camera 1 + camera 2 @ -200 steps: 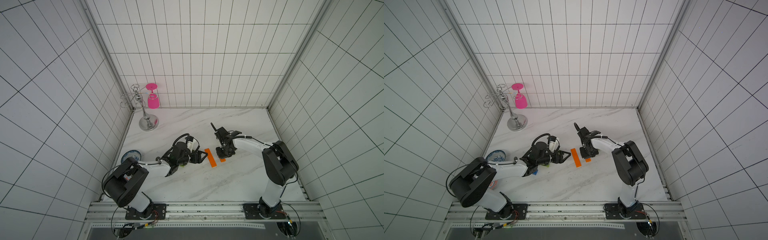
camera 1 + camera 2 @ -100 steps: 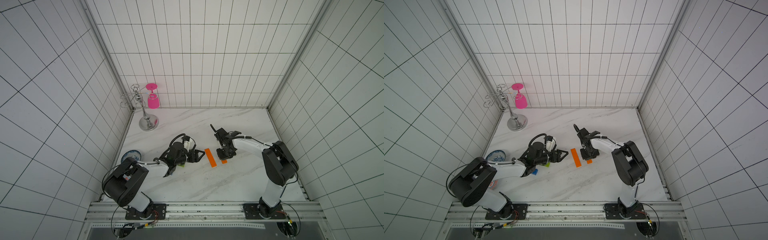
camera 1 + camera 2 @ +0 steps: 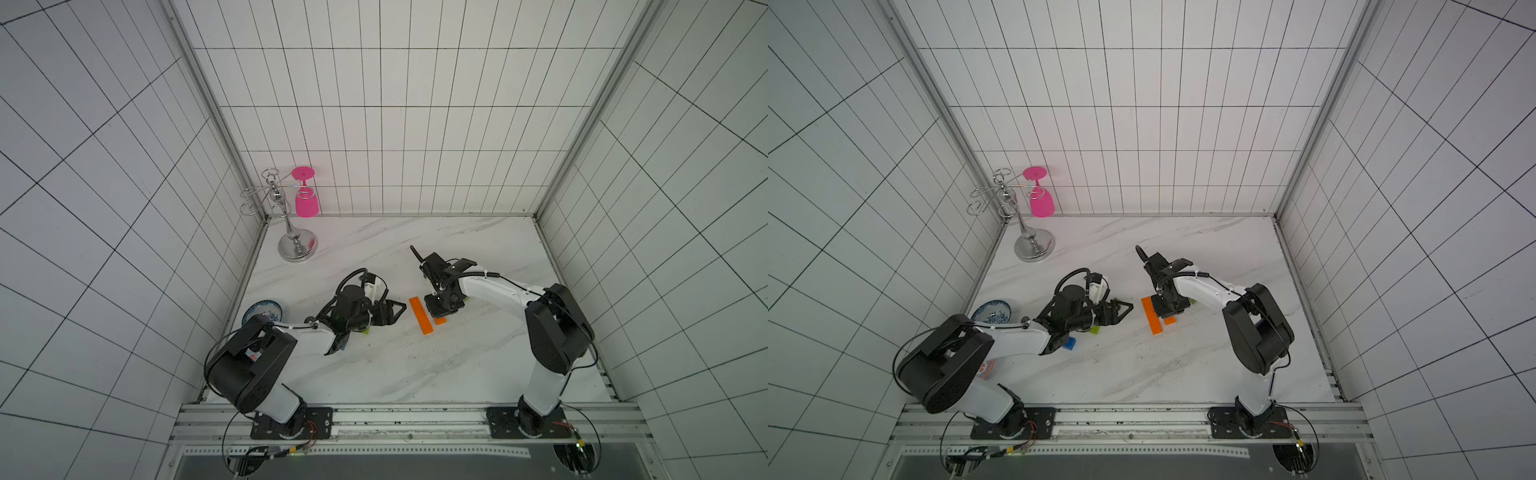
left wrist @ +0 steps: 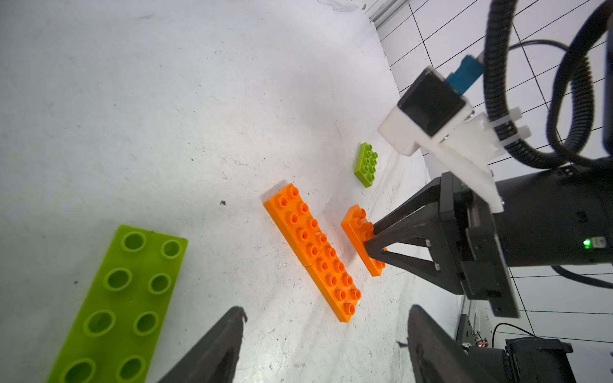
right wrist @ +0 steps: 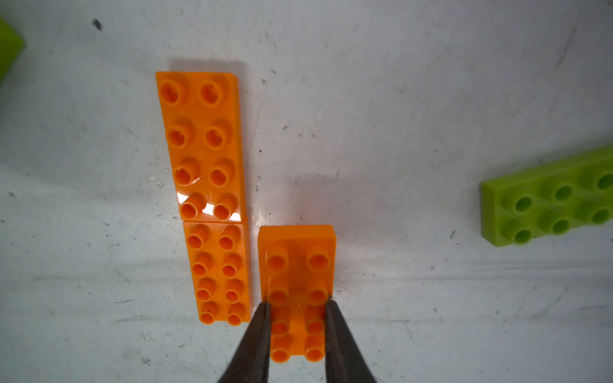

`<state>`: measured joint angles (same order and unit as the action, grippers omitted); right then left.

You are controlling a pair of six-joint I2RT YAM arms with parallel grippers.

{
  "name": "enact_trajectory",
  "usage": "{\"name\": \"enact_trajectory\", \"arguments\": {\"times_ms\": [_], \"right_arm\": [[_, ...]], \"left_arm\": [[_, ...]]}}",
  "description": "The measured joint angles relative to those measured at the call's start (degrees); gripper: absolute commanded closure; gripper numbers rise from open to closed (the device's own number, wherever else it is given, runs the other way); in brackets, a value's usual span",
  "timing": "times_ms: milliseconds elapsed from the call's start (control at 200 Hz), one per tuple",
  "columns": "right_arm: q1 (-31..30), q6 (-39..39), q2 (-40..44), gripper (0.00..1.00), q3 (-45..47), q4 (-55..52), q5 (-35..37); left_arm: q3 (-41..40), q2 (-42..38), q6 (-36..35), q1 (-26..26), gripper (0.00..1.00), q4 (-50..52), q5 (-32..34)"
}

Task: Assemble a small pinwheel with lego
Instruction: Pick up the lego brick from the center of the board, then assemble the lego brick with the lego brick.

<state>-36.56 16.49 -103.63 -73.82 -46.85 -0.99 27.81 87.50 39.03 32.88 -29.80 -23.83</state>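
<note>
Marble-patterned white worktop (image 3: pixel 415 374); bearings are read in the top views, twelve o'clock at the back wall.

- Blue-patterned plate (image 3: pixel 262 312): at nine o'clock by the side wall, its near edge cut off by the left arm.
- Chrome rack (image 3: pixel 297 245): at eleven o'clock in the back corner, with a pink glass (image 3: pixel 306 201) hanging upside down from it.
- Orange-and-white item (image 3: pixel 987 368): mostly hidden beneath the left shoulder; cannot be identified.
- Blue brick (image 3: pixel 1070 343): at eight o'clock, half covered by the left forearm.
- Long lime brick (image 4: pixel 122 305): lies flat and studs up. It is cut off in the left wrist view, and only a sliver shows under the wrist in the top views.
- Left claw (image 4: pixel 321 338): spread wide and holding nothing, pointing at three o'clock toward the orange bricks.
- Orange pair (image 5: pixel 205 195): two bricks end to end and touching, near the worktop's middle. Whether they are locked together cannot be told.
- Third orange brick (image 5: pixel 300 262): just beside the pair's near half on its three o'clock side, parallel and apart from it.
- Right claw (image 5: pixel 297 306): closed on this brick's long sides. Whether the brick is clear of the worktop cannot be told.
- Second lime brick (image 4: pixel 366 164): at two o'clock of the pair, largely hidden under the right forearm in the top views.

No bricks are stacked.
</note>
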Motion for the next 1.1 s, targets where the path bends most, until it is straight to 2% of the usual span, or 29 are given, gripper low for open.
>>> {"name": "enact_trajectory", "arguments": {"times_ms": [345,1099], "right_arm": [[-1.79,0.02,-2.49,0.74,-5.53,-1.14,-1.25],[-2.62,1.31,-7.56,0.74,-7.74,-2.01,-1.46]], "left_arm": [[-0.11,0.00,0.02,-0.17,0.21,-0.02,0.00],[-0.11,0.00,0.00,-0.37,0.21,-0.44,-0.07]]}}
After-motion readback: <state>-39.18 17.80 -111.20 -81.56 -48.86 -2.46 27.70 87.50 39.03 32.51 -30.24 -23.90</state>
